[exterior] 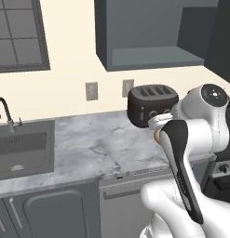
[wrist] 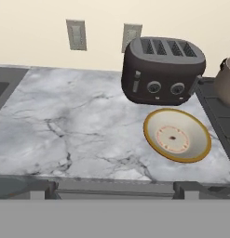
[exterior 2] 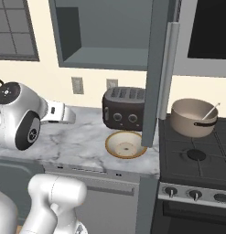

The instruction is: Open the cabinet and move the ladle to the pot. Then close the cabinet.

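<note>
The dark slate-grey wall cabinet point(exterior 2: 110, 32) stands open. Its door point(exterior 2: 156, 68) swings out edge-on toward me, with the silver bar handle point(exterior 2: 169, 68) on it. The beige pot point(exterior 2: 192, 119) sits on the stove's back left burner. The ladle point(exterior 2: 211, 110) rests inside it, its thin handle leaning over the right rim. My gripper point(wrist: 114, 189) is open and holds nothing. It hovers over the counter's front edge, left of the pot, looking at the toaster and bowl. A sliver of the pot point(wrist: 226, 79) shows at the hand view's right edge.
A black toaster point(exterior 2: 123, 109) stands against the wall, with a shallow yellow-rimmed bowl point(exterior 2: 126, 145) in front of it near the open door. The sink point(exterior: 21, 148) lies far left. The stove point(exterior 2: 196, 160) adjoins the marble counter point(exterior 2: 82, 141) on the right.
</note>
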